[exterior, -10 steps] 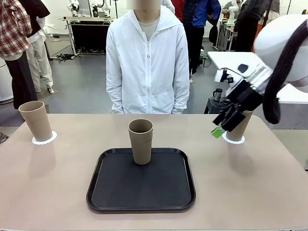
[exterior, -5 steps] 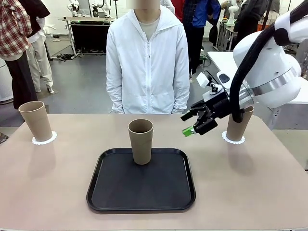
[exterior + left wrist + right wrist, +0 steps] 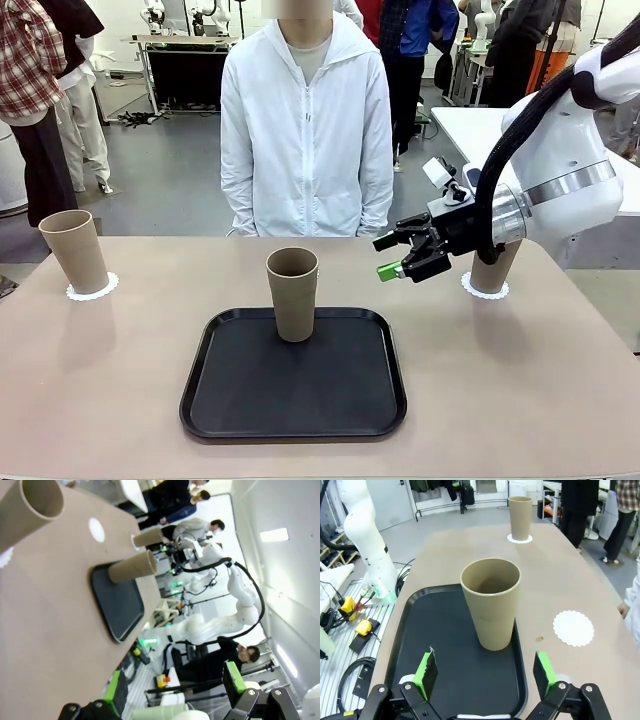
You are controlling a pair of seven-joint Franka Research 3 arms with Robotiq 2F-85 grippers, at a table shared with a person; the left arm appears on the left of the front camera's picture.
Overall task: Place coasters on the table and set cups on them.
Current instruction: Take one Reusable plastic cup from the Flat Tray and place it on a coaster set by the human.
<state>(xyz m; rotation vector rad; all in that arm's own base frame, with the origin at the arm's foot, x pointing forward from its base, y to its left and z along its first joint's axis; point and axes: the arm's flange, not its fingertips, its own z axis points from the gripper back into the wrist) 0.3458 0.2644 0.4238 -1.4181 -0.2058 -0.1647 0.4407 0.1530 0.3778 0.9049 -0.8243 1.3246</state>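
Nearest, the black tray (image 3: pixel 292 374) on the bench (image 3: pixel 100 400) carries the last cup (image 3: pixel 292 293). The right tool (image 3: pixel 397 256), released and empty, has swung leftward from the right-hand cup (image 3: pixel 492 268), now seated on its coaster (image 3: pixel 485 290), and points at the tray cup. A bare coaster (image 3: pixel 573 628) waits just beyond the tray. Far left, a third cup (image 3: pixel 72 249) stands on its coaster (image 3: pixel 92 288). The left tool (image 3: pixel 172 695) hangs released, well apart.

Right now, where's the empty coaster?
Right wrist view: the bare coaster lies on the table just right of the black tray, near the tray's cup, on the person's side.
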